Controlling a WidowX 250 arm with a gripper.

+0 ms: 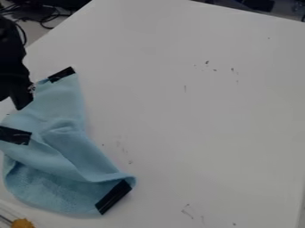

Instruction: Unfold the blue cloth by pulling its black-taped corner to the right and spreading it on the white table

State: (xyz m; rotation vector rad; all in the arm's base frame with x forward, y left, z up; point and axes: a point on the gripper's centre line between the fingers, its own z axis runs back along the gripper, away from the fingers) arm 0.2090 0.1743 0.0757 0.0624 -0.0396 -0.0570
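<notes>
Blue cloth (68, 109): lies rumpled on the white table, spreading from beside the gripper (22, 99) down and to the right in the view, a fold running along its middle.
Black patches (113, 197): three mark the fabric, one just right of and above the gripper's tip, one just below it, the third well apart at the far lower corner.
Gripper: hangs at the left edge, its tip at the cloth's upper left side; whether apart, together or clamped, one cannot tell.
White table (208, 124): stretches right of the gripper, dotted with dark scuffs.
Orange item (22, 223): sits well below the gripper.
Cables (43, 14): tangle above it.
</notes>
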